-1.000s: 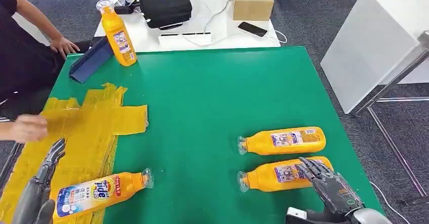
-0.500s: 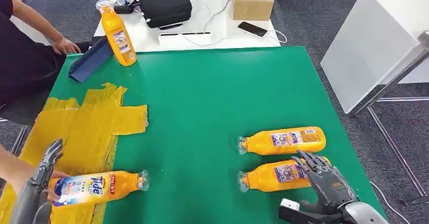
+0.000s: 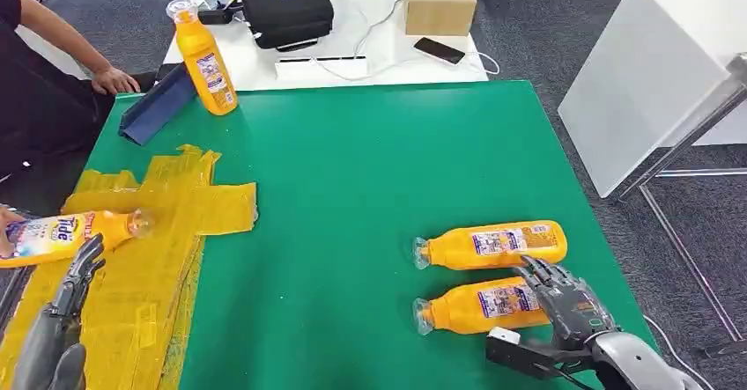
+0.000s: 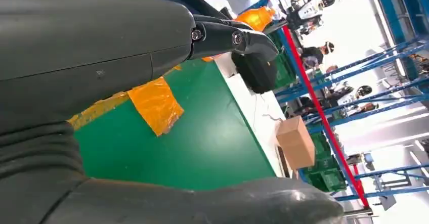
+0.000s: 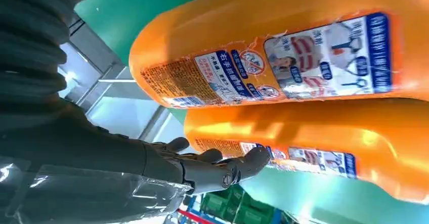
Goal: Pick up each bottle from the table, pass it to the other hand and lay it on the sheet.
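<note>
Two orange bottles lay side by side on the green counter [image 3: 370,187]; the right robot hand [image 3: 564,306], fingers spread, hovered just over the nearer bottle [image 3: 480,306], the farther bottle [image 3: 493,244] just beyond. The left robot hand [image 3: 66,306] hovered spread over the yellow sheet [image 3: 167,231], beside a person's held bottle [image 3: 66,233].

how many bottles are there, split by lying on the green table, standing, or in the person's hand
Lying on the green table: 2, far bottle and near bottle
Standing: 1, upright bottle
In the person's hand: 1, Tide bottle, over the yellow sheet
Total: 4
</note>
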